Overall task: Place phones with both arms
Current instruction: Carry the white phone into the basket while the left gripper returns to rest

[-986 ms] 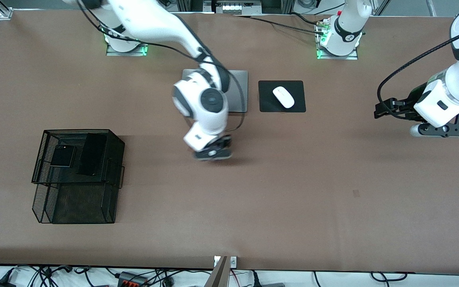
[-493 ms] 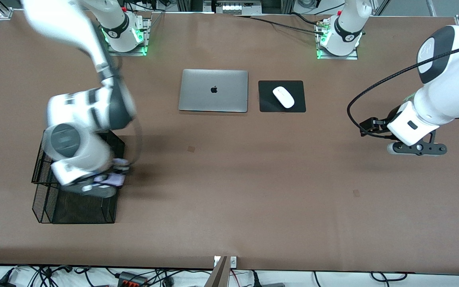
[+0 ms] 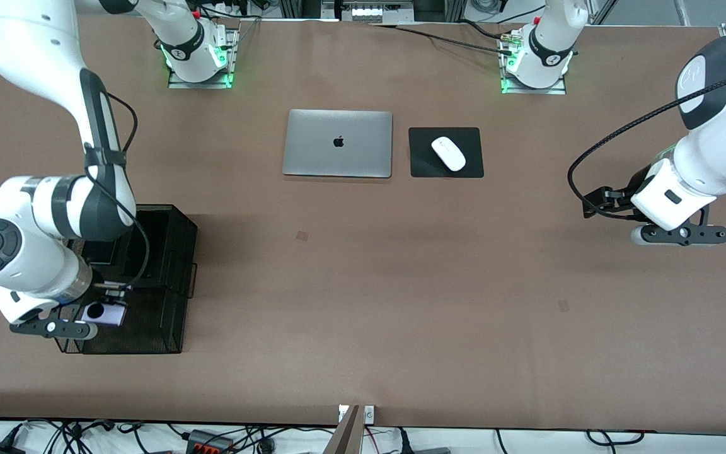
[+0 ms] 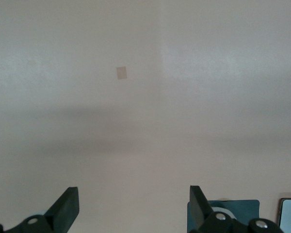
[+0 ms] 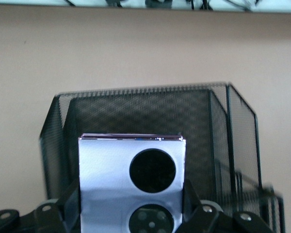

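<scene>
My right gripper [image 3: 99,313] is shut on the lilac-white phone [image 3: 114,315], its fingers [image 5: 70,196] clamping the two side edges. It holds the phone [image 5: 131,170], round black lenses showing, just over the lower tier of a black mesh tray [image 3: 171,315] at the right arm's end of the table. On the tray's upper tier lie a long black phone [image 3: 155,246] and a small squarish black phone [image 3: 101,252], partly hidden by my right arm. My left gripper [image 3: 678,234] hangs open and empty [image 4: 132,194] over bare table at the left arm's end.
A shut silver laptop [image 3: 338,144] lies near the arms' bases, with a white mouse [image 3: 449,153] on a black pad [image 3: 473,167] beside it. Two small tape marks [image 3: 302,236] [image 3: 563,306] sit on the brown table top.
My right arm has swung from over the table's middle to the mesh tray, carrying the lilac phone up over the lower tier. The left arm shifted slightly, gripper still open.
</scene>
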Motion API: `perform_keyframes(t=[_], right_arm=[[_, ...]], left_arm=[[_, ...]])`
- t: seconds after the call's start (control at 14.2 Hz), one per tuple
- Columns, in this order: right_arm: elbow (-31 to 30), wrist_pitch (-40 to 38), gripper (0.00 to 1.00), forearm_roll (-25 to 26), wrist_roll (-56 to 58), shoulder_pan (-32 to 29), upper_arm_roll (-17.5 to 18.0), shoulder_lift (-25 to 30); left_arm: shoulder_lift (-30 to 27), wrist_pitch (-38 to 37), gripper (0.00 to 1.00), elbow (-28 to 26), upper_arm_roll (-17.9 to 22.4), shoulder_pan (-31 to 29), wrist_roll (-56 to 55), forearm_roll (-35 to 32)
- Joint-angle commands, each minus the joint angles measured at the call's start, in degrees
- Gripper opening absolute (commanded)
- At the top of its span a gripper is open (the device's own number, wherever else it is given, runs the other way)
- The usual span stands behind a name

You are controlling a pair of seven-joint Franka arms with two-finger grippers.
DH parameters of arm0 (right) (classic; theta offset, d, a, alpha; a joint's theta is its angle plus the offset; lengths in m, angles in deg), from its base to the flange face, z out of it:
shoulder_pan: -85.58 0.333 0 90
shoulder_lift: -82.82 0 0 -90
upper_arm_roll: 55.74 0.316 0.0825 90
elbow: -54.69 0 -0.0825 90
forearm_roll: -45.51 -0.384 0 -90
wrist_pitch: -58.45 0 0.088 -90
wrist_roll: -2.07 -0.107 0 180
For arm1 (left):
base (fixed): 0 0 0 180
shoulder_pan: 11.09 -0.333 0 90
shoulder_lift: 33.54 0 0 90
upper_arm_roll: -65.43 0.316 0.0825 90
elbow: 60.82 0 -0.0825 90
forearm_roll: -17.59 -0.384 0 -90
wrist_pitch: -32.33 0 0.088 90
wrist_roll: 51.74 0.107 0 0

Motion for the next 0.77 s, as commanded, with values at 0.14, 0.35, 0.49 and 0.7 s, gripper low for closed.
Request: perform_keyframes(t=[0.14, 0.35, 0.49, 0.7], right_arm=[[2.06, 4.15, 0.12, -0.52, 1.91, -1.68, 1.02, -5.86], [1.45, 5.21, 0.17, -0.69, 3.30, -3.52, 1.02, -6.83], [-0.03, 5.30, 0.41, -1.04, 4.28, -4.75, 1.19, -7.01], [-0.31, 4.51, 1.00, -6.04, 4.45, -4.76, 1.10, -6.40]], left_arm=[[-5.42, -4.46, 1.00, 0.41, -0.35, -1.54, 7.77, -0.28], [-8.31, -4.55, 1.00, 1.54, 2.79, 2.75, 8.49, -0.55], [-8.59, -4.46, 1.00, 1.64, 2.81, 2.86, 8.49, -0.81], [-11.40, -7.09, 1.00, -0.73, 3.69, 2.77, 8.32, -0.72]])
